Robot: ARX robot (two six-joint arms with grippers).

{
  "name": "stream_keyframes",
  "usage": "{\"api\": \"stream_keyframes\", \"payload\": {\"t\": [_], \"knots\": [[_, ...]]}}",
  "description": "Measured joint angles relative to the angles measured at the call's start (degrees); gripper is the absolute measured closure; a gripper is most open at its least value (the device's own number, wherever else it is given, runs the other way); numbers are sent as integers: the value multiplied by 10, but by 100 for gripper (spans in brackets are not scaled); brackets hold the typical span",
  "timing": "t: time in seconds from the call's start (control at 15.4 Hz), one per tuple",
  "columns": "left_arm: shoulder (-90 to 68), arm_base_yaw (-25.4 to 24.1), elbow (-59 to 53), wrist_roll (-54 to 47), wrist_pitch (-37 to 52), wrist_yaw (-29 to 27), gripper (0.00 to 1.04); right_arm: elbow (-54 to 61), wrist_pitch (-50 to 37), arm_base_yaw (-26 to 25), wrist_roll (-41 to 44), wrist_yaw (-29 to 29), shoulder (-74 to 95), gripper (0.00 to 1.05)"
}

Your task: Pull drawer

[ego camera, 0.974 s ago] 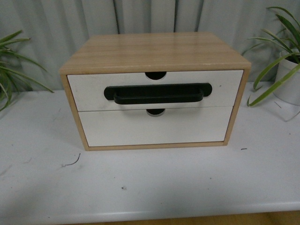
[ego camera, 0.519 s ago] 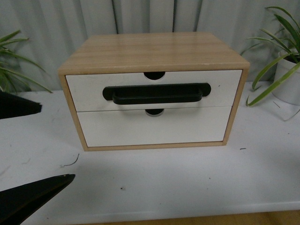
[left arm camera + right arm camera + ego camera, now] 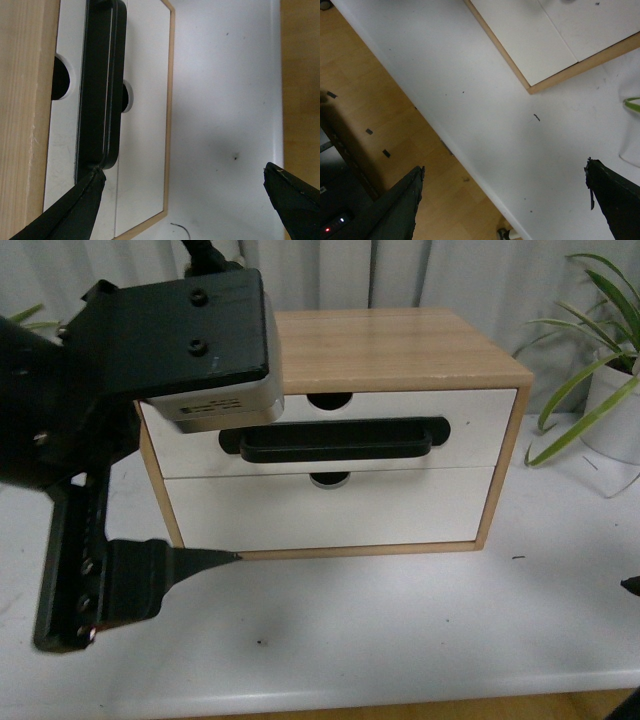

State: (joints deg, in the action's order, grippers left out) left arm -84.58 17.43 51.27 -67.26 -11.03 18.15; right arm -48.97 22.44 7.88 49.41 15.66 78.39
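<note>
The drawer is the upper one of a wooden cabinet, white-fronted with a long black bar handle and a notch in its top edge. My left gripper is open, in front of the cabinet's left end. In the left wrist view the handle runs along the drawer, and one fingertip meets the handle's end; I cannot tell whether they touch. Its finger shows near the cabinet's lower left corner. My right gripper is open over the table's front edge, clear of the cabinet.
The plain lower drawer has no handle. The cabinet stands on a white table. A potted plant stands at the right and leaves show at the left. Wooden floor lies beyond the table's edge.
My left arm has swung in from the left and risen, and it now covers the cabinet's left part. A bit of the right gripper has appeared at the right edge.
</note>
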Motion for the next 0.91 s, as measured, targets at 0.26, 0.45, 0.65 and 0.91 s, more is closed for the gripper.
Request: {"api": "stream_keyframes", "payload": {"t": [0.26,0.45,0.65,0.91], "knots": [[-111,8,96,-52,-41,-44,7,-45,43,-5,49,36,15,6],[-158,10,147,-66,-37,-75,7,-57,60,-5,62,57,22,6],[-195,9,167,-67,-37,-96,7,-71,64,-4,63,66,29,6],[-219,3,181,-81,-37,-105,7,-80,69,0,63,70,31,6]]}}
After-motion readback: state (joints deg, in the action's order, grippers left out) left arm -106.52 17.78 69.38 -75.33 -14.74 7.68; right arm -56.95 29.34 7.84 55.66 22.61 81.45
